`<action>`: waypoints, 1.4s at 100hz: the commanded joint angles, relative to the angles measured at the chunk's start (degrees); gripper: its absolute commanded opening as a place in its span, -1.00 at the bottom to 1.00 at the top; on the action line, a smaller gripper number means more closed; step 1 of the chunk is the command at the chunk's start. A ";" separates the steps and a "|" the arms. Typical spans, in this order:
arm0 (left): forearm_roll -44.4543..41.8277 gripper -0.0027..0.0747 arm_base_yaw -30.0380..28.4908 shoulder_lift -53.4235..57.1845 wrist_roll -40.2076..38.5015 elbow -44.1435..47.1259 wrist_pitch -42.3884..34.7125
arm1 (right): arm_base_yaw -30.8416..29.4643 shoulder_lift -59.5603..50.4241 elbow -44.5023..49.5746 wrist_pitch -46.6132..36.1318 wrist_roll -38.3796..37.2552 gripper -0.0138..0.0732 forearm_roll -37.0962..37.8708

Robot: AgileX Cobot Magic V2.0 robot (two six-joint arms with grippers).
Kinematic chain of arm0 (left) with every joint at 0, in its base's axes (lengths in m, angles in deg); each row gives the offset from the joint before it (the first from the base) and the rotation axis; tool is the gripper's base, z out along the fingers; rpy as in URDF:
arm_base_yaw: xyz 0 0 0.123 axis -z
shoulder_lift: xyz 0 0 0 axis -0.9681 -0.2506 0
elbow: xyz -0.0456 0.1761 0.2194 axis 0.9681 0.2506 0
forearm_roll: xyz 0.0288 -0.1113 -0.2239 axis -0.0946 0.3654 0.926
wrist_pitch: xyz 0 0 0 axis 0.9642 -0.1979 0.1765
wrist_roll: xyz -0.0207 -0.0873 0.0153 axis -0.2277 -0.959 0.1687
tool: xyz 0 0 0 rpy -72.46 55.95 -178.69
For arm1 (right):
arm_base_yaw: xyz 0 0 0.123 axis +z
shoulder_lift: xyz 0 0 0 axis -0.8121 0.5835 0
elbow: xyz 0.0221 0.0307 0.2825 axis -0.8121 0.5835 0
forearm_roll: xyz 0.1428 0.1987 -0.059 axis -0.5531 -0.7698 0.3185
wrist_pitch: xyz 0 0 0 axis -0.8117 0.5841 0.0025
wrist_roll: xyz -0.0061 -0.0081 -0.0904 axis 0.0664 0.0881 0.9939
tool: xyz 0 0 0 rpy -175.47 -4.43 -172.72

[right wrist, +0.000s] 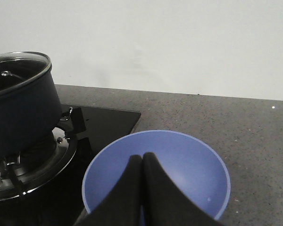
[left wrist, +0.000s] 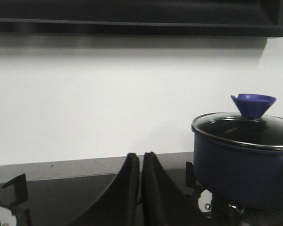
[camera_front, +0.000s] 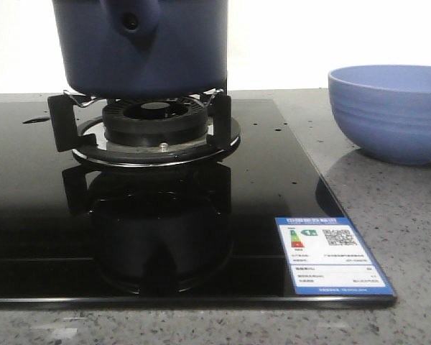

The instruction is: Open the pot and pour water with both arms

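Observation:
The dark navy pot (camera_front: pixel 147 50) stands on the burner grate of the black cooktop (camera_front: pixel 43 215); its handle stub with a round hole (camera_front: pixel 131 21) faces the camera. In the left wrist view the pot (left wrist: pixel 240 169) wears a glass lid (left wrist: pixel 247 131) with a blue cone knob (left wrist: pixel 253 103). The pot also shows in the right wrist view (right wrist: pixel 19 113). My left gripper (left wrist: pixel 142 155) is shut and empty, beside the pot and apart from it. My right gripper (right wrist: pixel 142 157) is shut and empty, above the periwinkle bowl (right wrist: pixel 188 165). Neither gripper shows in the front view.
The ribbed periwinkle bowl (camera_front: pixel 388 111) stands on the grey speckled counter (camera_front: pixel 409 237) right of the cooktop. A blue energy label (camera_front: pixel 330 255) sticks to the cooktop's front right corner. A second burner grate (left wrist: pixel 16 188) shows in the left wrist view. A white wall stands behind.

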 commanded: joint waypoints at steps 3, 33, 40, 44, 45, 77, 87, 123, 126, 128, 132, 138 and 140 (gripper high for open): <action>-21.94 -0.98 -0.13 -0.91 -26.99 -0.05 -6.74 | -0.20 -0.30 -1.52 -0.46 0.72 -0.82 -2.14; -59.73 -0.98 0.23 1.71 -67.23 12.62 -19.39 | -0.20 -0.30 -1.52 -0.46 0.72 -0.82 -2.14; -60.15 -0.98 0.23 3.95 -67.23 14.63 -19.39 | -0.20 -0.30 -1.52 -0.46 0.72 -0.82 -2.14; -60.15 -0.98 0.23 5.02 -67.23 15.69 -19.39 | -0.20 -0.30 -1.52 -0.46 0.72 -0.82 -2.14; -60.15 -0.98 0.23 5.44 -67.23 16.14 -19.39 | -0.20 -0.30 -1.52 -0.46 0.72 -0.82 -2.14; -60.91 -0.98 0.02 8.52 -67.42 18.65 -14.52 | -0.20 -0.30 -1.52 -0.51 0.72 -0.82 -2.14; -60.73 -0.98 0.02 8.52 -67.42 18.53 -13.81 | -0.20 -0.30 -1.52 -0.51 0.72 -0.82 -2.14; -60.73 -0.98 0.02 8.52 -67.42 18.53 -13.82 | -0.20 -0.30 -1.52 -0.75 0.72 -0.82 -2.14; -60.73 -0.98 0.02 8.52 -67.42 18.53 -13.82 | -0.20 -0.30 -1.52 -0.75 0.72 -0.82 -2.14; -60.73 -0.98 0.02 8.52 -67.42 18.53 -13.82 | -0.20 -0.30 -1.52 -0.75 0.72 -0.82 -2.14; -60.73 -0.98 0.02 8.52 -67.42 18.53 -13.82 | -0.20 -0.30 -1.52 -0.75 0.72 -0.82 -2.14; -60.73 -0.98 0.02 8.52 -67.42 18.53 -13.82 | -0.20 -0.30 -1.52 -0.75 0.72 -0.82 -2.14; -60.73 -0.98 0.02 8.52 -67.42 18.53 -13.82 | -0.20 -0.30 -1.52 -0.75 0.72 -0.82 -2.14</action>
